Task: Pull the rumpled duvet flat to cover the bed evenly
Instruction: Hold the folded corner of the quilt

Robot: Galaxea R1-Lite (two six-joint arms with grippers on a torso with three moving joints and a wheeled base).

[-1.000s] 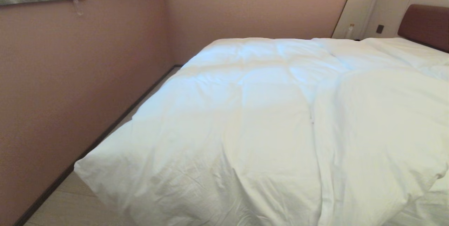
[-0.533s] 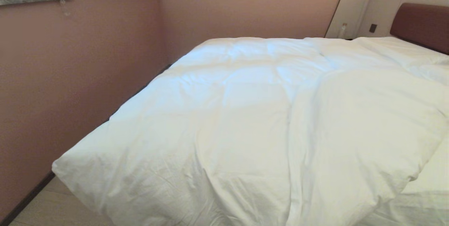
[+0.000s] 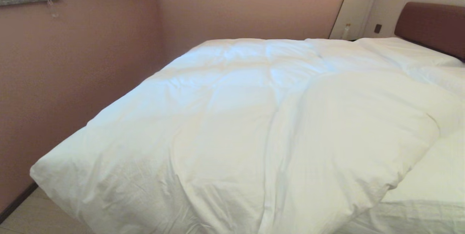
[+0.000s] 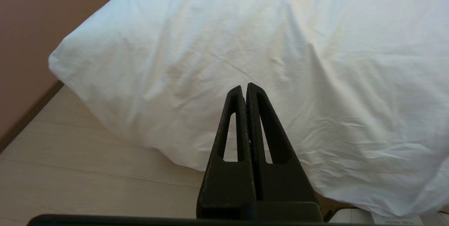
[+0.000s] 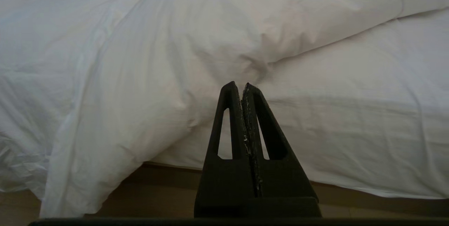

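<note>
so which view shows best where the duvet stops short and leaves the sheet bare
The head view: the duvet lies skewed, its edge running diagonally and leaving the sheet bare at the near right corner. The right wrist view shows only that edge close up, above the base. The left wrist view shows just the duvet's other corner overhanging the floor.

Camera swung right; both grippers moved too.

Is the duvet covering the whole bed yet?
No. The duvet sits skewed; bare sheet shows at the bed's near right corner.
</note>
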